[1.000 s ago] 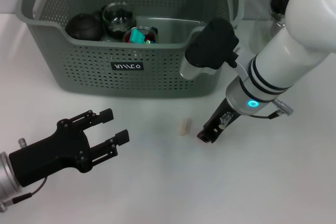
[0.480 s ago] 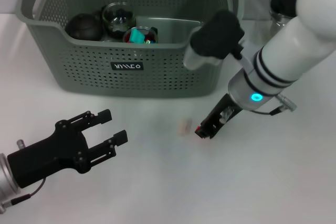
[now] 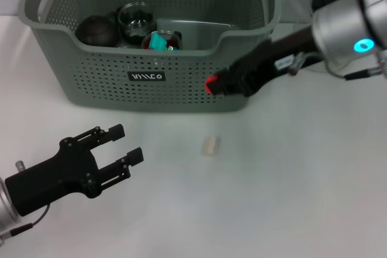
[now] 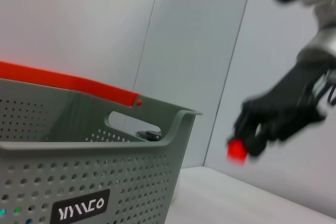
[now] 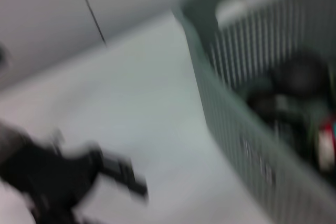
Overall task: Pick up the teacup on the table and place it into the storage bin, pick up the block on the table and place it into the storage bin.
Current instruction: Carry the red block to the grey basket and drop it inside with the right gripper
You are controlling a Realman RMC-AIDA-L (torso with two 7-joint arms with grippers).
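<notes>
Head view: I see my right tool (image 3: 213,84) at 1 o'clock, pinching a small red block (image 3: 211,84) against the storage bin's (image 3: 97,67) front wall. My left tool (image 3: 126,143) hovers wide open, empty, at 8 o'clock. Left wrist view: the red block (image 4: 237,150) sits gripped beside the bin (image 4: 131,166).

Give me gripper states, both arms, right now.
Left gripper: open, empty, low over the white table.
Right gripper: shut on a small red block, raised beside the grey-green perforated storage bin.
</notes>
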